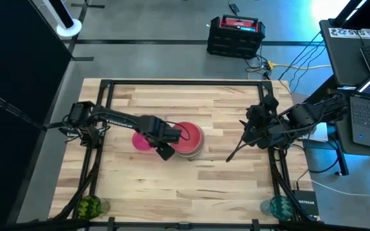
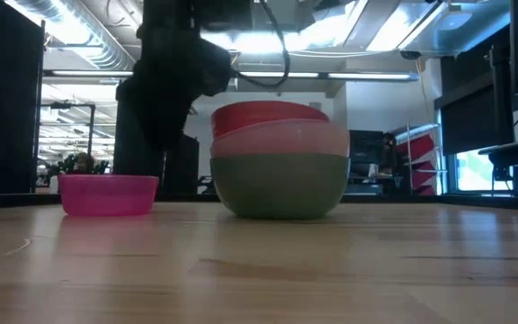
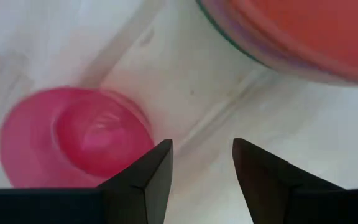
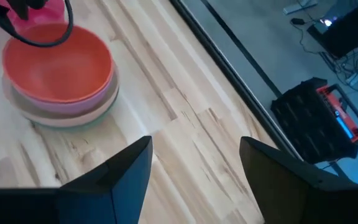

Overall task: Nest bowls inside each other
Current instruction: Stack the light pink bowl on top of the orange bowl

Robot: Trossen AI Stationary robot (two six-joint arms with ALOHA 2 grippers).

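A stack of nested bowls [image 1: 189,138] stands mid-table, coral on top [image 2: 268,115], a paler pink one under it [image 2: 281,140] and green at the bottom [image 2: 280,187]. To its left a small magenta bowl [image 1: 141,140] stands alone on its base, mouth up [image 2: 108,193]. My left gripper [image 3: 202,167] points down, open, above the bare wood between the magenta bowl [image 3: 73,140] and the stack [image 3: 303,31]. My right gripper [image 4: 194,168] hangs open over the table's right part, slanting down toward the stack [image 4: 59,71], well short of it.
A patterned green cup [image 1: 88,206] and a teal one [image 1: 278,206] stand at the table's near corners. A black frame [image 1: 172,83] runs along the table's far edge and sides. Bare wood [image 1: 191,186] lies in front of the bowls.
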